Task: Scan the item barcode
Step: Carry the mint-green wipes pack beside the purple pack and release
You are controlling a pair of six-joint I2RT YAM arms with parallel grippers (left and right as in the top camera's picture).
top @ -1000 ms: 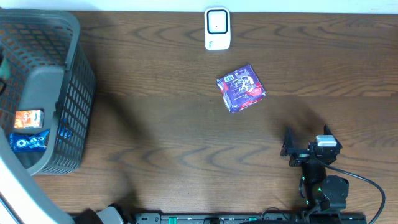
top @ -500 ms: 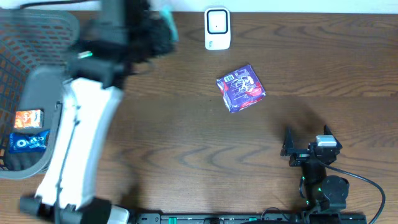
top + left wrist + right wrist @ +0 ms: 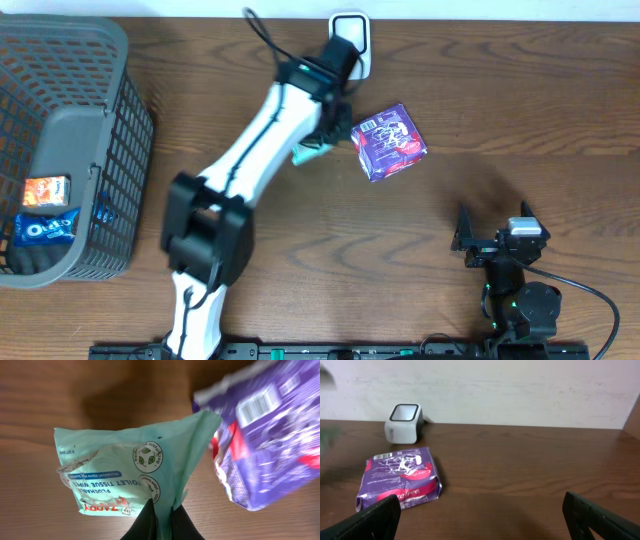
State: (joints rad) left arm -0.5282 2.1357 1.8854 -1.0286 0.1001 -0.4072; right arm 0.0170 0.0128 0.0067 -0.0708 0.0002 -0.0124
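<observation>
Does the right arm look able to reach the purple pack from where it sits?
Probably yes. The right gripper stands open, and only bare table lies between it and the purple pack. The left gripper, holding a green wipes packet, hangs close on the pack's far side.

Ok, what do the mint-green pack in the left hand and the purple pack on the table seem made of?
Mint-green pack: probably thin soft plastic film, slightly glossy; it creases and puckers where the left hand pinches its edge. Purple pack: also looks like plastic film, shinier; its printed wrap is wrinkled with light sheen.
</observation>
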